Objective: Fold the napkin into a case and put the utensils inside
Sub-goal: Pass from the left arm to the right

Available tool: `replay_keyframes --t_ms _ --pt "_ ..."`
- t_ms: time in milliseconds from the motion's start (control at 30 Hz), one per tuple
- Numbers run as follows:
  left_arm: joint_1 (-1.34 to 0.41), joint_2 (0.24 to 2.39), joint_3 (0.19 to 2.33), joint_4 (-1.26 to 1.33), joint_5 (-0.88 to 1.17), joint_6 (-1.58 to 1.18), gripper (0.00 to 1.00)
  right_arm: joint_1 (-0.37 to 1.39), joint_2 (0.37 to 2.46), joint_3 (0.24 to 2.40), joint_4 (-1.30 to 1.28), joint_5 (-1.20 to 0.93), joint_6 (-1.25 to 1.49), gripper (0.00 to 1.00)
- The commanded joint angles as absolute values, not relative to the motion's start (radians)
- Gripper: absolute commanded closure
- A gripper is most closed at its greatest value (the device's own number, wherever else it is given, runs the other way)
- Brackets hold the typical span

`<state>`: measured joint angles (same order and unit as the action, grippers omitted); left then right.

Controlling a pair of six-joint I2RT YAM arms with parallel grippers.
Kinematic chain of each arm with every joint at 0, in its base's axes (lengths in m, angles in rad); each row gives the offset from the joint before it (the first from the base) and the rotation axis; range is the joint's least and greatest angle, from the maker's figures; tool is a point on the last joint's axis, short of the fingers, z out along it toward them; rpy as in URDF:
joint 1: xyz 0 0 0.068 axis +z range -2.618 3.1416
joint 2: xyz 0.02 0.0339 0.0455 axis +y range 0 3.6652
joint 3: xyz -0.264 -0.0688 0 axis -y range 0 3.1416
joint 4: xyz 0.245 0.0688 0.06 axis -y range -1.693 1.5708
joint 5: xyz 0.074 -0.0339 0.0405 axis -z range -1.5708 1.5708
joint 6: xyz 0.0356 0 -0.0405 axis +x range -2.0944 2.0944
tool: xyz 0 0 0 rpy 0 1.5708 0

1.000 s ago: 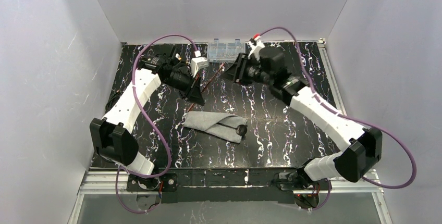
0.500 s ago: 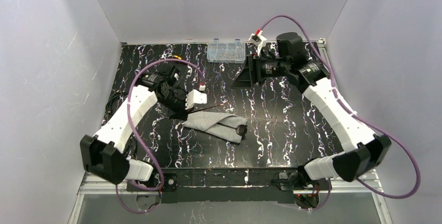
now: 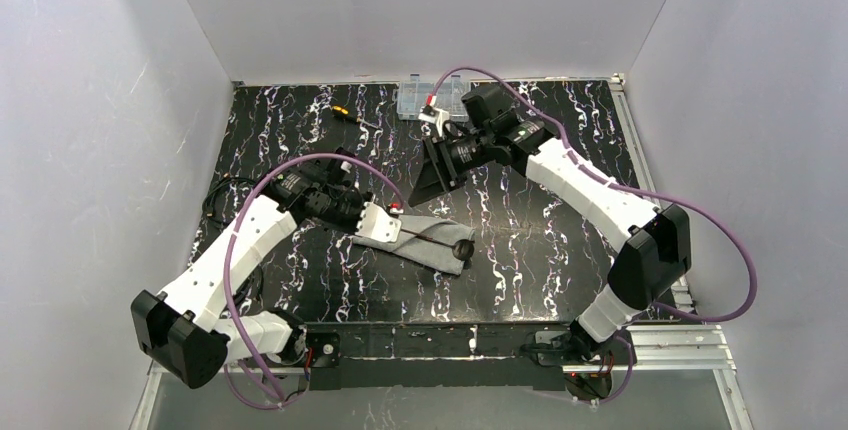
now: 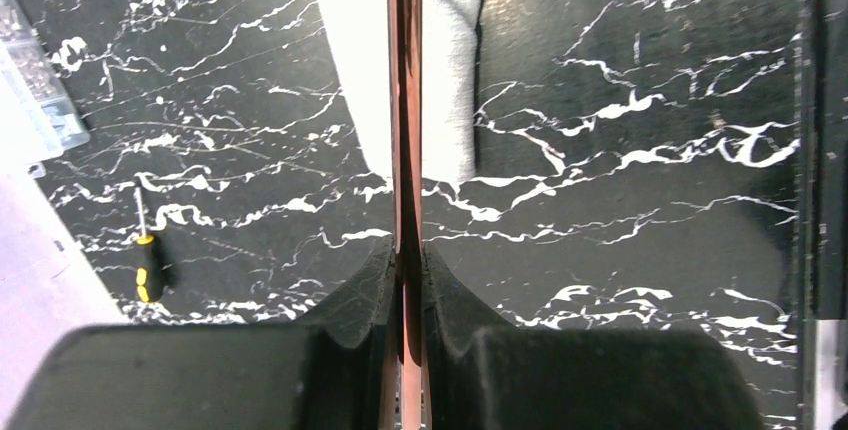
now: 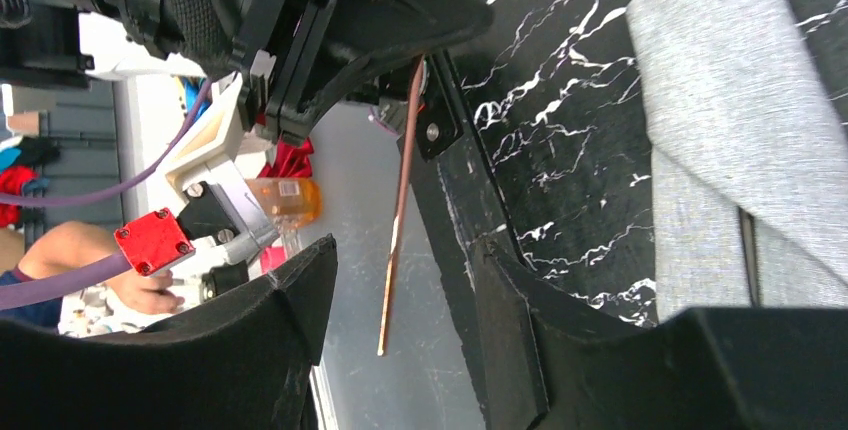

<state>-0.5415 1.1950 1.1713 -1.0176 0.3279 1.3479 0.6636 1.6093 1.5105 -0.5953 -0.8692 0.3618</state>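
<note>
The napkin (image 3: pixel 415 237) lies folded into a narrow grey case (image 5: pixel 735 120) at mid-table. A dark spoon head (image 3: pixel 462 248) shows at its right end. My left gripper (image 3: pixel 390 226) sits low at the case's left end, shut on a thin copper utensil (image 4: pixel 405 100). That utensil points along the grey cloth (image 4: pixel 452 60). My right gripper (image 3: pixel 428 178) hovers open just behind the case. In the right wrist view the copper utensil (image 5: pixel 398 220) shows in the gap between the open fingers of the right gripper (image 5: pixel 405 250), touching neither.
A clear plastic box (image 3: pixel 432 100) stands at the back edge, with a small orange-and-black screwdriver (image 3: pixel 346 114) to its left. The screwdriver (image 4: pixel 148 268) also lies behind my left fingers. Purple cables loop over both arms.
My left gripper has carried the copper utensil from just behind the case down to the case's left end. My right gripper opened and swung in toward the middle.
</note>
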Motion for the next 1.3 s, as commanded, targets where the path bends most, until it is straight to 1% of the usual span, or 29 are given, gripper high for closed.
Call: replay_keyframes --t_ms 0,167,267,400,467,533,567,667,700,733,800,833,933,967,1067,1100,1133,1267 --pt "-0.556 1.189 1.169 -0.974 0.272 1.393 1.0 0.712 1.589 1.486 -0.553 -0.9 0.381 0.38" --pt "-0.574 1.188 1.161 -0.92 0.224 1.415 1.0 0.78 1.621 1.448 -0.516 -0.877 0.428 0.38" --pt "-0.583 1.192 1.175 -0.914 0.218 1.416 1.0 0.791 1.638 1.429 -0.495 -0.858 0.454 0.39" --pt "-0.593 1.192 1.18 -0.912 0.211 1.417 1.0 0.801 1.641 1.406 -0.422 -0.865 0.506 0.42" --pt "-0.595 1.192 1.177 -0.908 0.209 1.416 1.0 0.809 1.647 1.402 -0.399 -0.862 0.52 0.47" --pt "-0.597 1.19 1.176 -0.898 0.208 1.413 1.0 0.813 1.657 1.397 -0.397 -0.861 0.524 0.55" --pt "-0.598 1.19 1.175 -0.892 0.207 1.409 1.0 0.816 1.661 1.393 -0.395 -0.857 0.526 0.63" --pt "-0.6 1.188 1.179 -0.868 0.214 1.395 1.0 0.819 1.681 1.383 -0.405 -0.847 0.526 0.9" --pt "-0.6 1.186 1.18 -0.852 0.217 1.382 1.0 0.818 1.686 1.383 -0.417 -0.842 0.516 0.97" --pt "-0.601 1.184 1.182 -0.835 0.222 1.357 0.92 0.819 1.69 1.385 -0.438 -0.835 0.502 0.99" --pt "-0.601 1.182 1.193 -0.81 0.23 1.303 0.52 0.817 1.687 1.392 -0.482 -0.806 0.459 0.99" --pt "-0.6 1.181 1.197 -0.798 0.227 1.276 0.44 0.815 1.683 1.394 -0.506 -0.788 0.438 0.99" --pt "-0.598 1.183 1.205 -0.791 0.226 1.225 0.33 0.807 1.662 1.392 -0.592 -0.724 0.351 0.99" --pt "-0.593 1.184 1.205 -0.795 0.23 1.208 0.31 0.805 1.651 1.388 -0.628 -0.681 0.322 0.99" --pt "-0.574 1.186 1.215 -0.809 0.257 1.126 0.18 0.794 1.603 1.351 -0.725 -0.536 0.24 0.99" --pt "-0.558 1.19 1.225 -0.821 0.278 1.089 0.09 0.791 1.58 1.332 -0.75 -0.484 0.215 0.99" --pt "-0.538 1.198 1.241 -0.841 0.311 1.047 0.03 0.79 1.554 1.31 -0.771 -0.431 0.189 0.99" --pt "-0.42 1.254 1.289 -0.914 0.45 0.892 0.02 0.789 1.424 1.205 -0.796 -0.277 0.114 0.99"
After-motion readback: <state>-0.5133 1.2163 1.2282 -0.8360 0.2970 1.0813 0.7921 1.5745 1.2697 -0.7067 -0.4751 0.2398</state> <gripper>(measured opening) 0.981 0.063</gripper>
